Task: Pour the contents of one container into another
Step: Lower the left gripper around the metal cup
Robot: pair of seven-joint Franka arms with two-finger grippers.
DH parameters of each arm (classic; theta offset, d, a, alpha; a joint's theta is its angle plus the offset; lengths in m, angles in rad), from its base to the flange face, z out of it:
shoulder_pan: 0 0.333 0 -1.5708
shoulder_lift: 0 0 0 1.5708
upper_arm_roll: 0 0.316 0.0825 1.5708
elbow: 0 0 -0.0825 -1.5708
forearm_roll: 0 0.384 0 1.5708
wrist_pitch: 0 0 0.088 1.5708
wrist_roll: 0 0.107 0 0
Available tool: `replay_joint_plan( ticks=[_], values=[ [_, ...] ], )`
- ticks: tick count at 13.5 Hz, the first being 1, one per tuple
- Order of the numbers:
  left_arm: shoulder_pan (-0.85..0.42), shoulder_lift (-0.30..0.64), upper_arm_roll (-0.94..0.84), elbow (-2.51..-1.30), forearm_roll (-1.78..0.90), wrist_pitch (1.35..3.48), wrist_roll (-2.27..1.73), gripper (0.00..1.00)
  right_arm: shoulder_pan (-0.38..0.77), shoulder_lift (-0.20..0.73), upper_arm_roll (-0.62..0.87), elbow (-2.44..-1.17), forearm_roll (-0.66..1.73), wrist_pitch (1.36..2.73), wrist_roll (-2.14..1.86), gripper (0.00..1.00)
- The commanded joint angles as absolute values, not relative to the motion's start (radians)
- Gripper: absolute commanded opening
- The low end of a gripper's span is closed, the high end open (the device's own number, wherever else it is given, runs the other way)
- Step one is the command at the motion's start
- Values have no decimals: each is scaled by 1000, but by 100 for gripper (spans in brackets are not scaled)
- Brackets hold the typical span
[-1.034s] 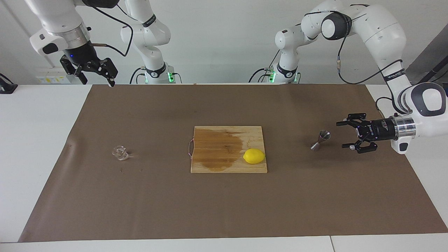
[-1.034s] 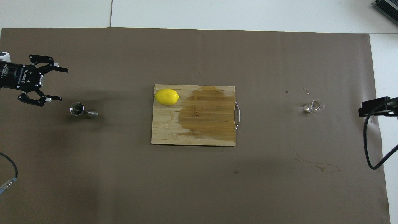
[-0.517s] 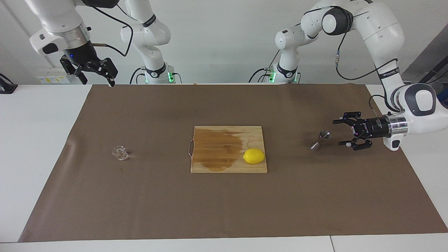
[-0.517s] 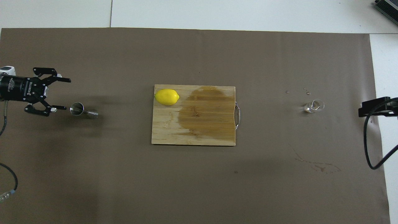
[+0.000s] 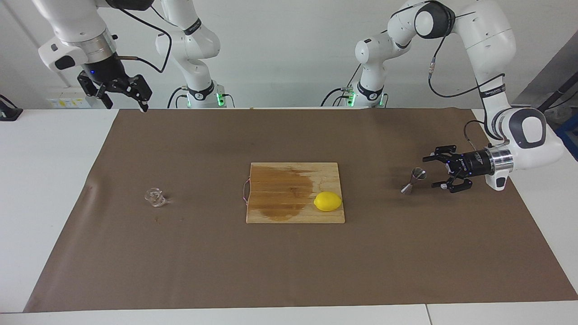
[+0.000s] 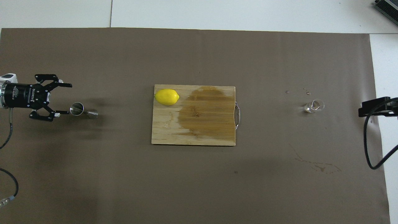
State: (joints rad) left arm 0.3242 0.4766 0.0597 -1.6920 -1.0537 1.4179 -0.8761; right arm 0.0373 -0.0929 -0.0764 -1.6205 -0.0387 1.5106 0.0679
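Note:
The small steel jigger stands on the brown paper toward the left arm's end of the table. My left gripper lies level and open just beside the jigger's upper cone, one fingertip almost at its rim, nothing between the fingers. The tiny clear glass vessel sits on the paper toward the right arm's end. My right gripper hangs open and high over the table's corner near its base, holding nothing; it waits.
A wooden cutting board with a dark wet patch lies mid-table, a yellow lemon on its corner. Droplets and a dried spill mark dot the paper near the glass vessel.
My left gripper has drawn in toward the jigger from the table's end, its fingertips now close to the cup. The right arm, glass vessel and lemon have not moved.

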Motion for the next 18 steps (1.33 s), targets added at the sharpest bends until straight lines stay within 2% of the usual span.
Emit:
replay_joint_plan(
  ticks=[1, 18],
  values=[
    [344, 466, 61, -1756, -1068, 1437, -808, 100, 34, -107, -75, -1632, -15, 1508, 77, 100],
    [377, 545, 51, -1835, -1177, 1425, -764, 100, 34, -107, -75, -1632, -15, 1508, 75, 100]
  ],
)
